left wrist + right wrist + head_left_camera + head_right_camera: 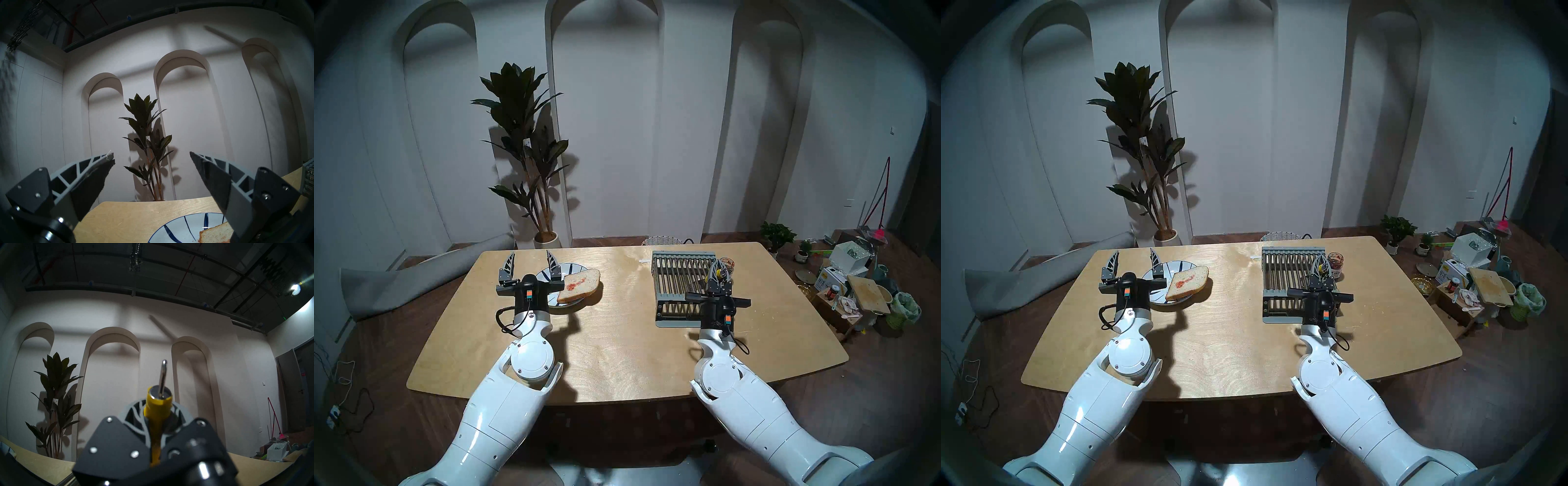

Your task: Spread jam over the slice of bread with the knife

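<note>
We see our right gripper point(718, 271) clenched on the knife point(158, 404), gripping its yellow handle with the silver blade pointing up and away toward the arched wall. In the head views this gripper hangs over the grey slatted rack point(680, 278), which sits on the counter point(619, 339) at about two o'clock from the counter's middle.

Our left gripper point(530, 263) is released, its jaws spread wide and holding nothing. It hangs over the counter at about ten o'clock from the middle, its right finger over the far-left rim of the plate point(548, 273).

The slice of bread point(580, 285) lies tilted on the blue-striped plate, leaning over the plate's rim at three o'clock, so that its right edge overhangs the counter. A red smear of jam point(574, 283) marks the middle of the slice and covers only a small patch of it.

The jam jar point(1335, 263) stands upright and without a lid on the counter just beside the rack, at the rack's two o'clock corner. In the left head view our right gripper mostly hides it.

A tall potted plant point(531, 152) stands on the floor behind the counter, at eleven o'clock.
</note>
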Tool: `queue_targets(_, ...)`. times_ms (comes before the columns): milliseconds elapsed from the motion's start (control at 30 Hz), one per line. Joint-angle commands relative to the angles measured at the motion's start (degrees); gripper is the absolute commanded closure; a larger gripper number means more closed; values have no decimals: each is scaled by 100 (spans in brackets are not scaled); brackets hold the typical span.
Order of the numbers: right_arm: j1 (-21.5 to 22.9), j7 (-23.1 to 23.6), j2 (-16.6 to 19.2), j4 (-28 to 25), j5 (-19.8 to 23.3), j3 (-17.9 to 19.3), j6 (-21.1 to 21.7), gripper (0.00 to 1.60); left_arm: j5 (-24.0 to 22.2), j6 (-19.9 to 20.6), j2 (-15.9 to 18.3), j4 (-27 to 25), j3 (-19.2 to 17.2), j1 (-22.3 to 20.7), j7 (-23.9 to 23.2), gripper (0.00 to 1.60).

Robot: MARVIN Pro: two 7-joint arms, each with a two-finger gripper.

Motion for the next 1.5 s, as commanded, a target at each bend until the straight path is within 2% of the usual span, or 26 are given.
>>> queue_targets(0,174,86,16,125,35,-1,-281,160,16,-40,-27,-100,9,-47,12,0)
queue_targets(333,106,255,142,37,291,19,-102,160,63,37,-81,-143,32,-46,15,0)
queue_targets(367,103,262,150,28,301,24,-100,155,68,42,-88,-143,33,-47,14,0)
queue_targets(433,72,339,194,-60,442,16,-11,127,80,54,-97,-142,34,-49,20,0)
queue_targets(467,61,348,207,-96,472,22,28,129,82,57,-105,-141,33,-50,24,0)
queue_targets(533,45,412,253,-174,563,13,117,110,87,57,-116,-138,30,-52,28,0)
queue_targets(600,23,473,291,-252,663,4,229,106,91,63,-127,-140,27,-51,34,0)
queue_targets(633,20,463,291,-261,656,11,242,87,95,67,-130,-141,27,-50,36,0)
queue_targets(700,15,479,306,-284,669,11,286,85,98,69,-134,-144,26,-49,38,0)
queue_targets(733,13,499,317,-306,703,13,318,18,96,76,-143,-151,22,-44,43,0)
queue_targets(767,5,545,334,-339,784,4,379,0,104,84,-145,-155,21,-42,50,0)
queue_targets(1100,-80,606,418,-695,1048,40,735,0,98,102,-138,-200,13,-2,51,0)
queue_targets(1267,-226,769,611,-1158,1366,57,1207,0,83,117,-134,-227,7,10,43,0)
queue_targets(1467,-320,714,824,-1593,1263,144,1697,0,79,127,-126,-251,-6,15,42,0)
